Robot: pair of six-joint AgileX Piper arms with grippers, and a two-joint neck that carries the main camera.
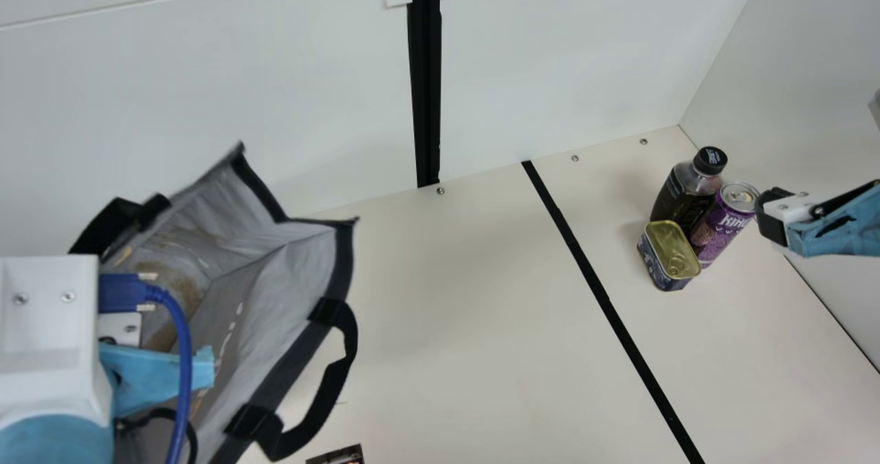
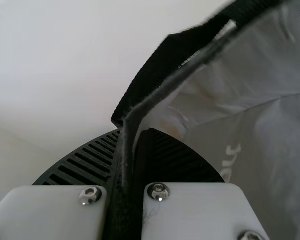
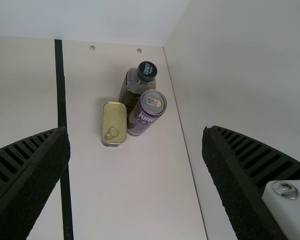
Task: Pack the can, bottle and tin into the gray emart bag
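One blue cable [image 1: 184,354] hangs across the left gripper [image 1: 148,378], nearest, at the main view's left; its fingertips are hidden there, but the left wrist view shows them clenched on the gray bag [image 1: 275,282] by its rim. The bag gapes open, its base cut off by the picture's edge and partly behind the arm; pale lettering inside is only partly visible. Just beside it, a dark printed item [image 1: 337,456] is cut off at the bottom edge, too little showing to tell what it is.

Farther off, on the table [image 1: 481,326] beyond a black strip [image 1: 605,299], stand the task's three things, outside the bag. The tin [image 1: 668,251] is in front, gold-topped with a ring pull, small print on its side. Behind it is the purple can [image 1: 722,220], with bold white letters, and then the bottle [image 1: 687,185], black-capped with pale cap lettering, its lower part partly hidden by both. To their right, the right gripper [image 1: 768,216] is released, fingers spread wide
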